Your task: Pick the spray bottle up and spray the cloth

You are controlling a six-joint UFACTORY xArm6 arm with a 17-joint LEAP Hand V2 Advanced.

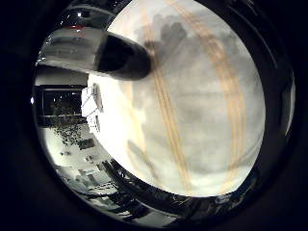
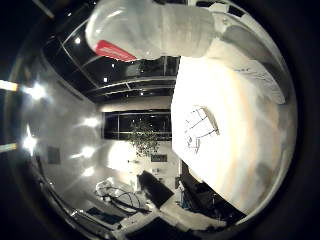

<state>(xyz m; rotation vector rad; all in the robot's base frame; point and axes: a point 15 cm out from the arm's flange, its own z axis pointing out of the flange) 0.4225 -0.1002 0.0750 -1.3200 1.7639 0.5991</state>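
Spray bottle: showing at the top of the thumb side view, held in the right hand, so I am judging it as already picked up. The white and black right hand [image 2: 155,25] is hanging over the table, only a part of it crossing each view.

Close under the palm, the white cloth with yellow-orange stripes [image 1: 202,106] is filling most of the little finger side view, lying flat on the pale white tabletop [image 2: 240,165]. Shadows are falling across the cloth.

Beside the cloth, apart from it on bare table, a small white angular object [image 2: 200,127] is lying. Whether it is a box or folded paper I cannot tell.

Far beyond the table edge, a dark window wall [image 2: 120,125] with a leafy plant [image 2: 145,137] in front is showing.

Step in hand, as I read it: holding the bottle over the cloth, the spraying not yet begun. The next move is calling for aiming the held bottle at the cloth, then pressing the trigger.
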